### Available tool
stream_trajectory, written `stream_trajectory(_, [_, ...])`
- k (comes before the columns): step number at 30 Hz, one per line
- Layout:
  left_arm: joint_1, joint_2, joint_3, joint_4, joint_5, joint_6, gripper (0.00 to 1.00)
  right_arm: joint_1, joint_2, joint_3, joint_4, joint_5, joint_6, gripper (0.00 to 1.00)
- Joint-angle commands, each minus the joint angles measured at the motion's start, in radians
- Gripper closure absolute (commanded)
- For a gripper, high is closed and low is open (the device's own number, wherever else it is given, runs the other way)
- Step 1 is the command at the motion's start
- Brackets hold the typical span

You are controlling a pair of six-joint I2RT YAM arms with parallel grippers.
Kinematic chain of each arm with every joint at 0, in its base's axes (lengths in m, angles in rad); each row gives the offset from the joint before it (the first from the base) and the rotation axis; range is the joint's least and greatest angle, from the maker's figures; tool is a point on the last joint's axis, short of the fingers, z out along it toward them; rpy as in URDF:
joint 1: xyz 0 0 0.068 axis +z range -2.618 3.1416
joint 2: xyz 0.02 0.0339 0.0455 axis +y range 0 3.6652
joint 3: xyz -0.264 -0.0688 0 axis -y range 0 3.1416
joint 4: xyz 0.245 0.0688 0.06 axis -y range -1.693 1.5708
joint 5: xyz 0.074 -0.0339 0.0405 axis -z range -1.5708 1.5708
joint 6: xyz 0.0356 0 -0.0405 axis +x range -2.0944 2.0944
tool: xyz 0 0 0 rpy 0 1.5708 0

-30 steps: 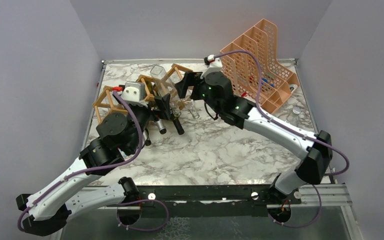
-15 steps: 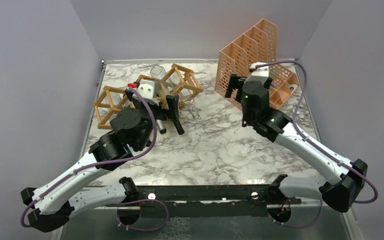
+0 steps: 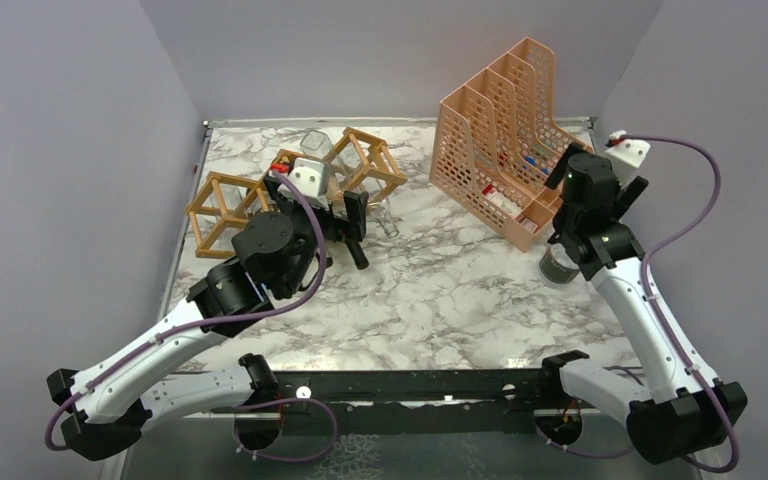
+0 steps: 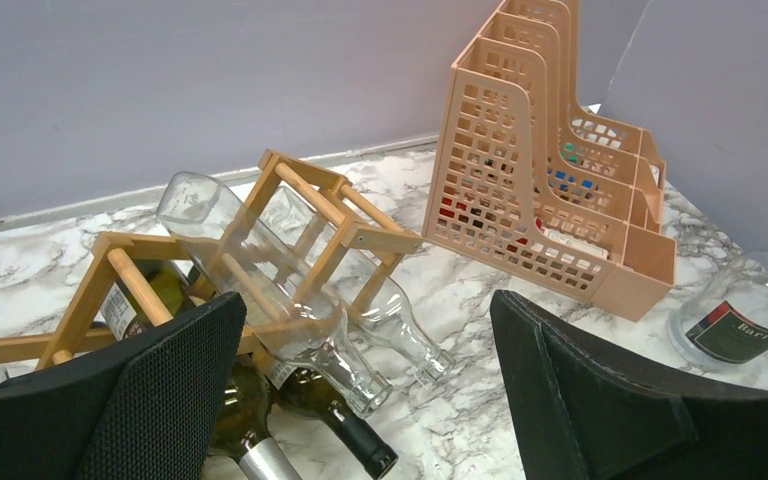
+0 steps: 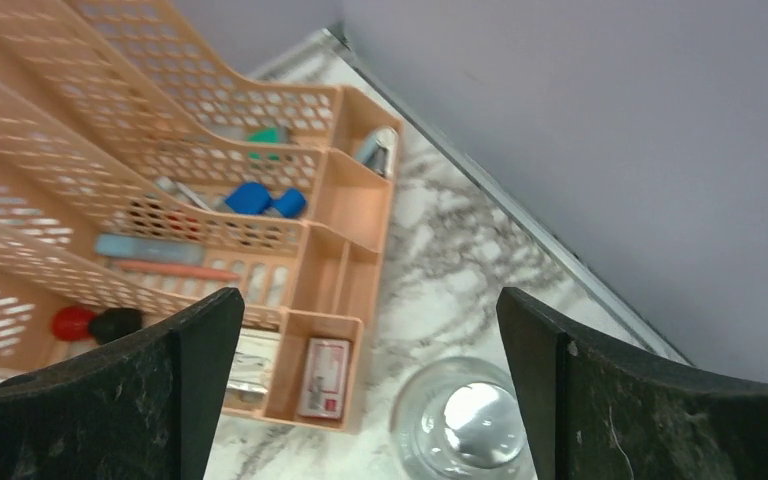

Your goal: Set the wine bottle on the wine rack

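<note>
The light-brown wooden wine rack (image 3: 218, 205) lies at the back left and shows in the left wrist view (image 4: 332, 205). Two clear bottles (image 4: 250, 265) and two dark bottles (image 4: 345, 430) lie in it, necks pointing toward the table's middle. My left gripper (image 3: 325, 212) is open and empty, just in front of those necks (image 4: 365, 335). A clear labelled wine bottle (image 3: 560, 268) stands upright at the right, near the file holder's front corner (image 4: 750, 325). My right gripper (image 3: 572, 248) is open above it; the bottle's top (image 5: 465, 425) sits between the fingers, toward the right one.
A peach mesh file holder (image 3: 500, 130) with small office items stands at the back right, close to the standing bottle (image 5: 160, 150). Grey walls enclose the marble table on three sides. The right wall and table edge (image 5: 520, 215) run just beyond the bottle.
My right arm swung from the rack across to the far right, over the standing bottle. My left gripper shifted slightly right along the rack front and stayed open.
</note>
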Motion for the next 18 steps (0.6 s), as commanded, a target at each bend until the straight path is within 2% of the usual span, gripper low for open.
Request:
stream_trajectory(1, [-0.003,0.009,0.014,0.039,0.036,-0.011,0.01,-0.066,-0.028,-0.065,-0.116,-0.110,0.136,0.00])
stream_trajectory(8, [-0.003,0.043,0.020,0.040,0.063,-0.011,0.01,-0.067,-0.047,-0.093,-0.197,-0.054,0.194,0.02])
stream_trajectory(13, [-0.003,0.048,0.013,0.042,0.067,-0.015,0.01,-0.070,-0.058,-0.119,-0.265,0.039,0.283,0.03])
stream_trajectory(18, [-0.003,0.048,0.005,0.057,0.082,-0.017,0.01,-0.072,-0.087,-0.145,-0.255,0.048,0.303,0.06])
